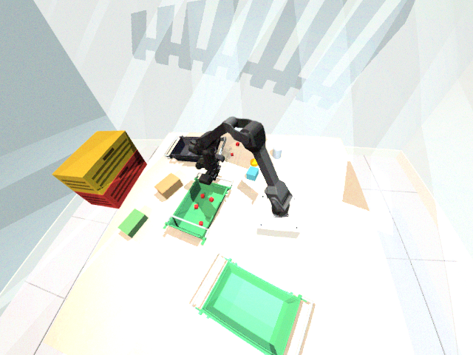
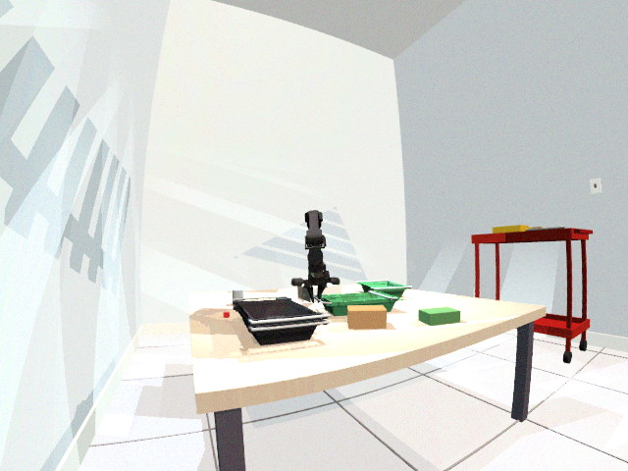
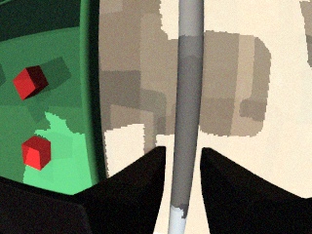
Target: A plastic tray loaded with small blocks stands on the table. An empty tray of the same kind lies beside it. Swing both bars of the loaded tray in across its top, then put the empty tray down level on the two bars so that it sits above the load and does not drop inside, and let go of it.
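Note:
The loaded green tray (image 1: 208,209) (image 2: 349,305) (image 3: 87,97) holds several small red blocks (image 1: 196,206) (image 3: 36,152). Its near bar (image 1: 189,222) (image 2: 383,294) lies in across the top. Its far bar (image 3: 188,97) is swung out beyond the end. My gripper (image 1: 214,178) (image 2: 315,299) (image 3: 183,155) points down over this far end, slightly open. In the wrist view the far bar runs through the gap between the fingertips, touching neither; its height against the tips is unclear. The empty green tray (image 1: 244,298) (image 2: 384,289) stands apart, both bars swung out.
A black tray (image 1: 185,146) (image 2: 284,311) stands beyond the loaded tray. A tan block (image 1: 168,185) (image 2: 366,317) and a green block (image 1: 132,222) (image 2: 439,316) lie to its left in the top view. A blue block (image 1: 252,173) and a grey cylinder (image 1: 276,153) are right of the arm's hand.

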`<action>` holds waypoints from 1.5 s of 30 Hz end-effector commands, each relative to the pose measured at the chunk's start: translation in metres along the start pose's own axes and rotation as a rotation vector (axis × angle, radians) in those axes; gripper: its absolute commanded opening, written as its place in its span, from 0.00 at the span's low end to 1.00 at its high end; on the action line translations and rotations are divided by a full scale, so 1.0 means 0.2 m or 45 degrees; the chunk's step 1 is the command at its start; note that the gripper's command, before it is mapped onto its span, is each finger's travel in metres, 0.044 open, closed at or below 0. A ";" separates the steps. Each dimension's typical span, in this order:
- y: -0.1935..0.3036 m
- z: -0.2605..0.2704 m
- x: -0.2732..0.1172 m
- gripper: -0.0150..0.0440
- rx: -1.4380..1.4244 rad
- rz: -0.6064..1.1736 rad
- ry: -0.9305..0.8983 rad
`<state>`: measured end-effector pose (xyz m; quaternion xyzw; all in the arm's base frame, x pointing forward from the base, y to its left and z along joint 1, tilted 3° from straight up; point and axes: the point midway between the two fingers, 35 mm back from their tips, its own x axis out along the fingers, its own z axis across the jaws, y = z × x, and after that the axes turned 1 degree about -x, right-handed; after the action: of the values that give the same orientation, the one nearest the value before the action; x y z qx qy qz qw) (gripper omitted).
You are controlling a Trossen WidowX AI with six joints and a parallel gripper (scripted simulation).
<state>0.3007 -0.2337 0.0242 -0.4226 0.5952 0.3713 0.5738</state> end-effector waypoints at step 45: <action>-0.02 0.36 -0.27 0.39 0.004 0.001 -0.014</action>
<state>0.3280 -0.1616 0.0581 -0.4165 0.5925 0.3794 0.5757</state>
